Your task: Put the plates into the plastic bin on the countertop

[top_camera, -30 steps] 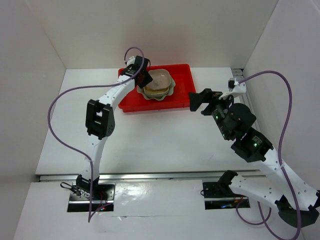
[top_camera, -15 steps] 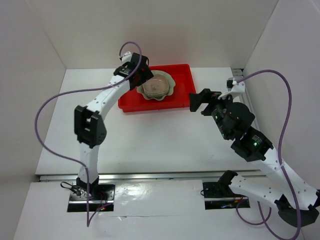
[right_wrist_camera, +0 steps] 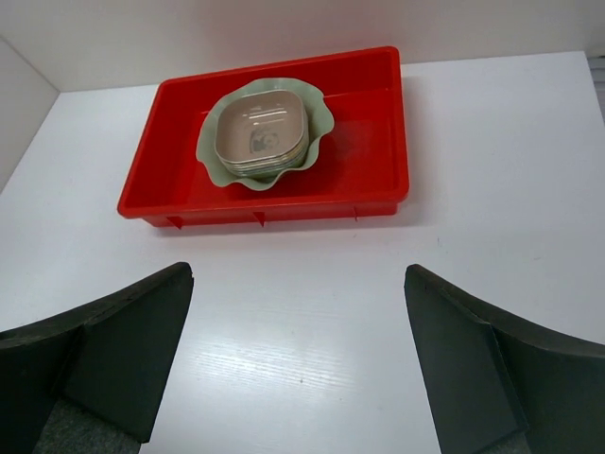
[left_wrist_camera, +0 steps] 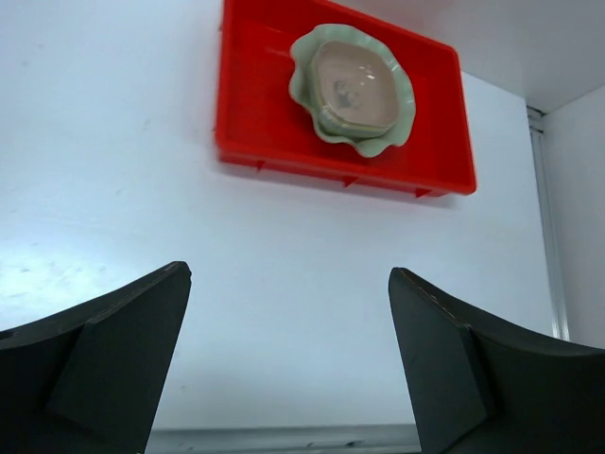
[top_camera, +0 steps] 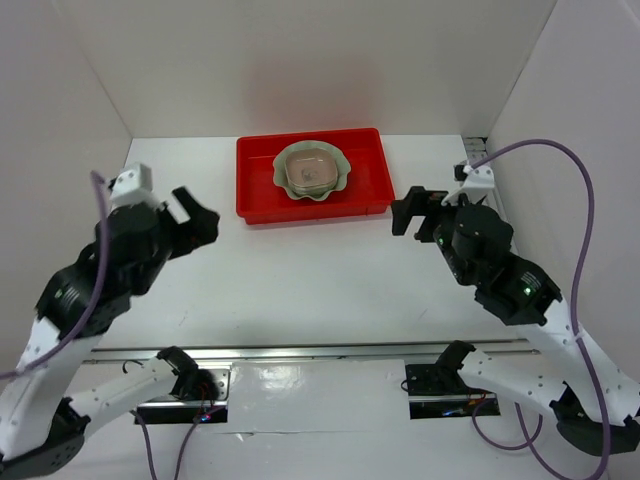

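Note:
The red plastic bin [top_camera: 360,185] sits at the back of the white countertop [top_camera: 300,270]. Inside it lies the large pale green scalloped dish [top_camera: 341,170] with a stack of small dishes in it, a brownish-pink one [top_camera: 310,171] on top; the others are mostly hidden. The bin [left_wrist_camera: 255,113] and stack [left_wrist_camera: 352,83] show in the left wrist view, and the bin [right_wrist_camera: 369,161] and stack [right_wrist_camera: 262,134] in the right wrist view. My left gripper [top_camera: 197,222] is open and empty at the left, well away from the bin. My right gripper [top_camera: 410,212] is open and empty just right of the bin.
White walls enclose the countertop on the left, back and right. A metal rail [top_camera: 320,350] runs along the near edge. Purple cables loop from both arms.
My left arm has pulled back from over the bin to the near left of the countertop, its gripper open. The dish stack stays in the bin. The right arm shifted slightly.

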Controlling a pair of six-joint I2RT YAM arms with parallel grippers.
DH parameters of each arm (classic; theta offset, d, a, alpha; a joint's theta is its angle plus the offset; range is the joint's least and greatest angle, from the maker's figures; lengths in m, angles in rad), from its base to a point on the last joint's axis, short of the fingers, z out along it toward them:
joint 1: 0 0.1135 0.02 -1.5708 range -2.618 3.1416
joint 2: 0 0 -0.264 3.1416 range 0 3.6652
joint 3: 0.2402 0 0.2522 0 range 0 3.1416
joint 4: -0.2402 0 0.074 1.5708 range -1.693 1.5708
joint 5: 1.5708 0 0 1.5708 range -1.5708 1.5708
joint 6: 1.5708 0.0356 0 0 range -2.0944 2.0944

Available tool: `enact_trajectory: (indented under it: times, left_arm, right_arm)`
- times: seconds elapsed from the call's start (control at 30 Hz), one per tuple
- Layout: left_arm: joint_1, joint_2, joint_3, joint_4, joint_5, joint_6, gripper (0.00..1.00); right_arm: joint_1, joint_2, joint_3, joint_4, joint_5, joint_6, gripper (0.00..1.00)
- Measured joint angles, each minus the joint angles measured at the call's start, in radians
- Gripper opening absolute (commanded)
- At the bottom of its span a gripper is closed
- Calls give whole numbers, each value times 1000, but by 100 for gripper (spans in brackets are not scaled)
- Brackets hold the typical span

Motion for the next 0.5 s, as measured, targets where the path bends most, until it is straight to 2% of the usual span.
enact_trajectory:
  times: [0.23,0.33,0.5]
  left_arm:
    - [1,-363,-89,-234,-16,31,99]
    - [11,-417,-73,-332,-27,31,99]
    - [24,-441,-60,-402,-27,45,99]
  right_arm:
    - [12,-148,2,-40,-16,-13,100]
    - [13,-200,2,-49,-16,-14,100]
    - [13,-215,-14,-58,-16,-14,100]
